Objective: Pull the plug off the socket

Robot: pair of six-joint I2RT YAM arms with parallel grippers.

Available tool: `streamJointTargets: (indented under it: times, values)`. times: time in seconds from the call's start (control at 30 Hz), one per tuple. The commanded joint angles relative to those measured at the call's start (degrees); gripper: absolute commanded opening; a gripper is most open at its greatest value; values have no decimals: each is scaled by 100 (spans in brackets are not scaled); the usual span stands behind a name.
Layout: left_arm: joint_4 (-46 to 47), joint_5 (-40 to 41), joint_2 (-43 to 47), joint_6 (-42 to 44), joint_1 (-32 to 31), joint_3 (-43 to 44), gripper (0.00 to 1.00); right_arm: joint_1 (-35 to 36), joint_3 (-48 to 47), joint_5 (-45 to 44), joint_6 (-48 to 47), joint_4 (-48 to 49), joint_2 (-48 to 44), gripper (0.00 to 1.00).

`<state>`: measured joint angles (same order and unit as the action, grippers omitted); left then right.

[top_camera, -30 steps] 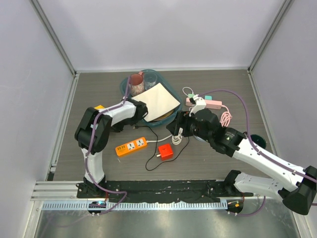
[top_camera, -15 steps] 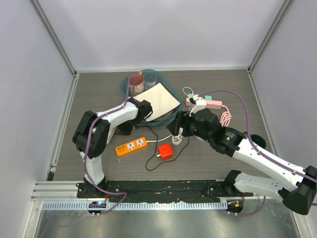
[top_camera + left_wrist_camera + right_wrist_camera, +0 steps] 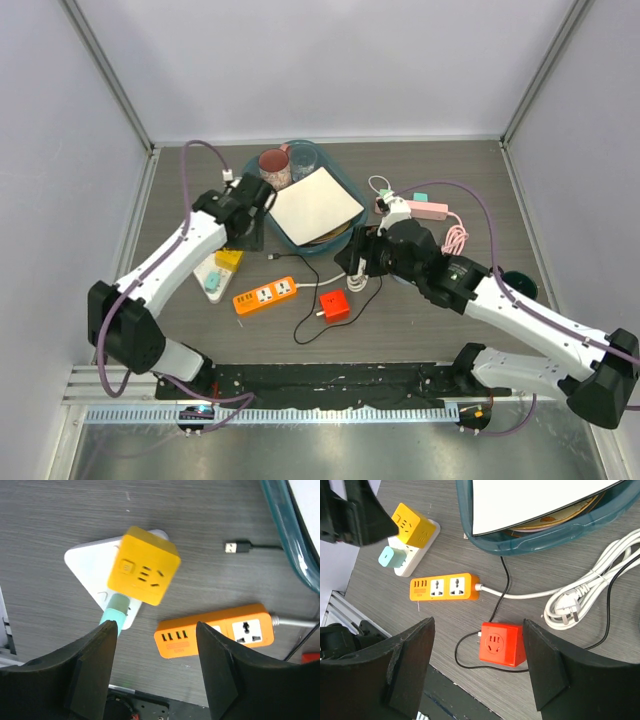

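Observation:
A white triangular socket (image 3: 87, 565) lies flat on the table left of the orange power strip (image 3: 220, 630). A yellow cube plug (image 3: 144, 572) and a small teal plug (image 3: 115, 614) sit in it. My left gripper (image 3: 154, 627) hangs open above them, touching nothing. In the top view the socket (image 3: 207, 275) lies just below my left gripper (image 3: 248, 232). My right gripper (image 3: 477, 625) hovers open near a red cube socket (image 3: 502, 644), which has a thin black cable (image 3: 495, 610) looped around it. In the top view this gripper (image 3: 362, 265) is above the coiled white cable.
A teal basin (image 3: 345, 190) with a white board, a mug and a glass stands at the back. A coiled white cable (image 3: 590, 597), a pink strip (image 3: 425, 208) and a loose USB plug (image 3: 237, 546) lie around. The table's front rail is close.
My left arm rose and swung out to the left, and its gripper opened wider. The white socket with its plugs, hidden under the arm before, now lies uncovered. The right arm barely moved.

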<state>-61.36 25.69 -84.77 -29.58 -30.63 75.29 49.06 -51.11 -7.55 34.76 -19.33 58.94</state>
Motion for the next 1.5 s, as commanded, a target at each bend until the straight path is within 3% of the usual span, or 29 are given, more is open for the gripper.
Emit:
streamJointTargets:
  times: [0.0,0.07,0.13,0.37,0.47,0.5,0.57,0.73,0.93,1.17,1.47]
  values:
    - [378,-257,487,58,601,-294,70,34,-109,157,12,368,179,76]
    - [502,-389,637,76,916,-583,83,34,-197,210,48,439,390,77]
    - [660,-591,873,-29,1242,-769,85,51,-337,333,66,605,565,77]
    - [898,-1690,1349,-1075,3561,-1771,78,201,-1154,395,-487,1177,1646,84]
    - [889,-1656,1376,-1357,3879,-1956,77,262,-1839,526,-882,1291,2384,89]
    - [889,-1560,1358,-1435,3950,-2000,76,288,-2015,570,-962,1361,2786,96]
    - [985,-1576,1297,-1533,4108,-2088,75,394,-2533,649,-1242,1449,3175,97]
    - [1531,-2252,893,-1252,4232,-2106,75,666,-3964,867,-1981,1301,4605,97]
    - [1855,-3025,410,-1129,4592,-2316,71,746,-5055,1466,-2614,1292,5619,95]
    - [2383,-3650,391,-856,4724,-2545,51,772,-5400,1766,-2913,1458,6437,95]
    - [2454,-3949,75,-742,4724,-2563,44,816,-5479,1801,-3248,1669,6964,96]
